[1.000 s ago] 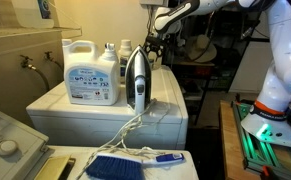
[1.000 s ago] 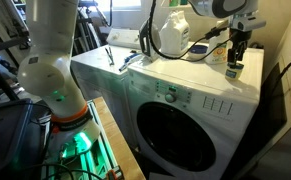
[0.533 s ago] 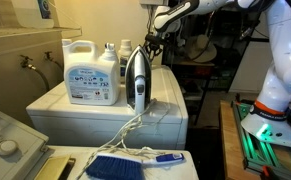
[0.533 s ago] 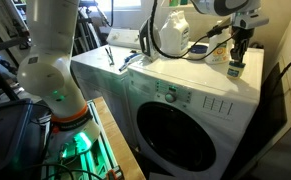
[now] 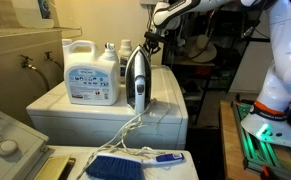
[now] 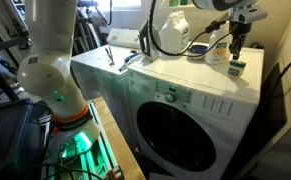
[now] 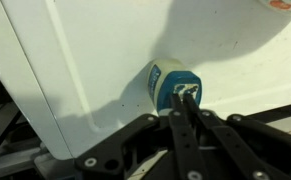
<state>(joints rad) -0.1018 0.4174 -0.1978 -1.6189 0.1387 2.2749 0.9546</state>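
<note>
Laundry room, cramped, with a white washer against the wall and shelves of clutter behind. Over the right side of the washer's top hangs the pincer, pointing straight down. In the wrist view the pincer is clenched, its two fingers pressed flat together with nothing caught between them. Right under the tips stands a small bottle with a blue top, upright on the white lid. Whether the tips touch its top I cannot tell. In an exterior view the bottle stands close to the lid's right edge, just below the pincer.

Farther along the top stands an iron on its heel, its cord trailing down over the front edge. Beside the iron sits a big white jug, and some smaller containers stand behind it. Down in front a blue brush lies on a white surface. The arm rises from a base glowing green on a wooden bench beside the washer.
</note>
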